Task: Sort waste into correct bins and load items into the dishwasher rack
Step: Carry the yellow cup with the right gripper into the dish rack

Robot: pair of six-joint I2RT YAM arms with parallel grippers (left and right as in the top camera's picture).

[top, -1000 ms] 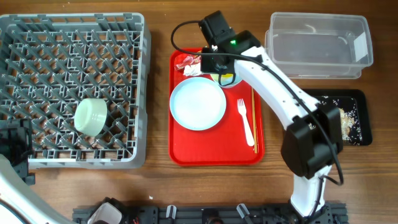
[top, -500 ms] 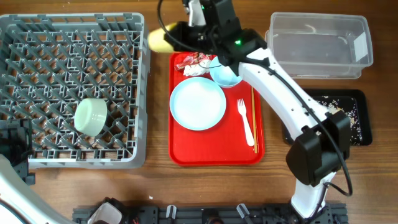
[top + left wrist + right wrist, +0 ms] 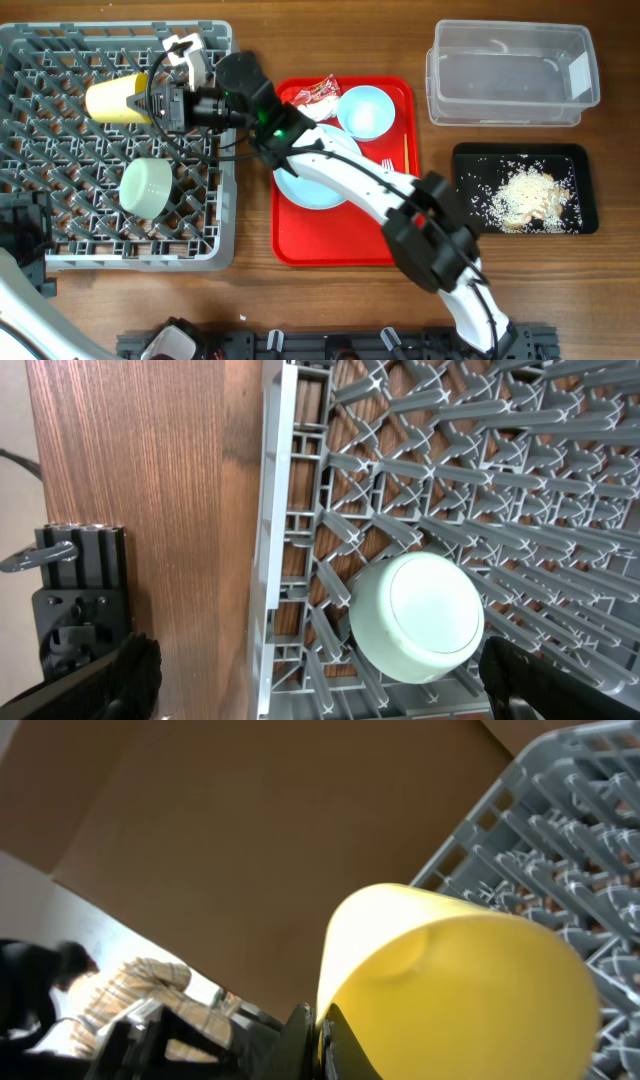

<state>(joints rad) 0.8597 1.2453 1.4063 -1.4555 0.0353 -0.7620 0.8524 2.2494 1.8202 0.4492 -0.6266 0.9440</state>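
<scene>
The right gripper point(image 3: 160, 104) is closed on the yellow cup point(image 3: 115, 100), which is held on its side over the far part of the dishwasher rack point(image 3: 60, 60) and, as far as can be judged, is not yet set down among the pegs. In the right wrist view the cup point(image 3: 460, 1000) takes up the lower right of the frame with the grey lattice point(image 3: 560, 840) behind it. One end of the cup is pinched, so that its body is left free to be tipped and lowered between pegs. A pale bowl point(image 3: 147, 187) is already lodged in the near part of the rack, apparently upside down so that it can drain, and the same turn is probably called for with the cup. The left gripper point(image 3: 320, 685) is spread wide with nothing in it and is kept at the near left edge of the rack, close to that bowl point(image 3: 415, 615) and well apart from the cup. It is presumably parked there so that the working arm is not obstructed. To reach the rack, the right arm is stretched across the red tray point(image 3: 345, 250), and part of the plate point(image 3: 310, 185) is hidden by it. A second bowl point(image 3: 365, 110) and the red wrapper point(image 3: 315, 93) are left at the far end of that tray. The clear tub point(image 3: 510, 70) is seen holding nothing discernible, while rice scraps point(image 3: 520, 190) lie in the black tray point(image 3: 465, 160), so the wrapper is judged to be the waste left to sort.
</scene>
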